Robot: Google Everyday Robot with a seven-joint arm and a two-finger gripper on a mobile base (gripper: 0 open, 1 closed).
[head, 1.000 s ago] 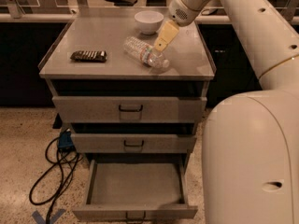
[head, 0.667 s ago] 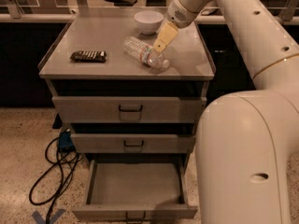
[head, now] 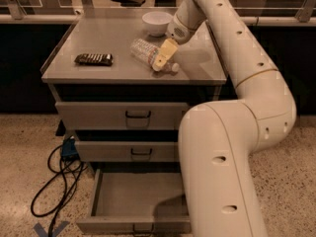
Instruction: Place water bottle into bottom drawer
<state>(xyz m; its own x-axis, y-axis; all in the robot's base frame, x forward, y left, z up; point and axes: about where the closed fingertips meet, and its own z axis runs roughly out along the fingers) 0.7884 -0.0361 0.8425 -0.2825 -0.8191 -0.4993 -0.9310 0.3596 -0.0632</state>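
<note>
The water bottle point(head: 145, 51), clear and ribbed with a white cap, lies on its side on the grey cabinet top point(head: 108, 41), cap toward the front right. My gripper point(head: 162, 57) reaches down from the back right and its pale fingers sit on the bottle near its cap end. The bottom drawer point(head: 138, 204) is pulled out at floor level and its tray holds nothing. My white arm covers the drawer's right side.
A white bowl point(head: 157, 22) stands behind the bottle at the back of the cabinet top. A dark wrapped snack bar point(head: 94, 59) lies at the left. The two upper drawers point(head: 123, 115) are closed. Black cables point(head: 59, 177) lie on the floor at the left.
My arm's lower part has moved left, covering more of the drawers. The gripper stays at the bottle, which has not visibly moved.
</note>
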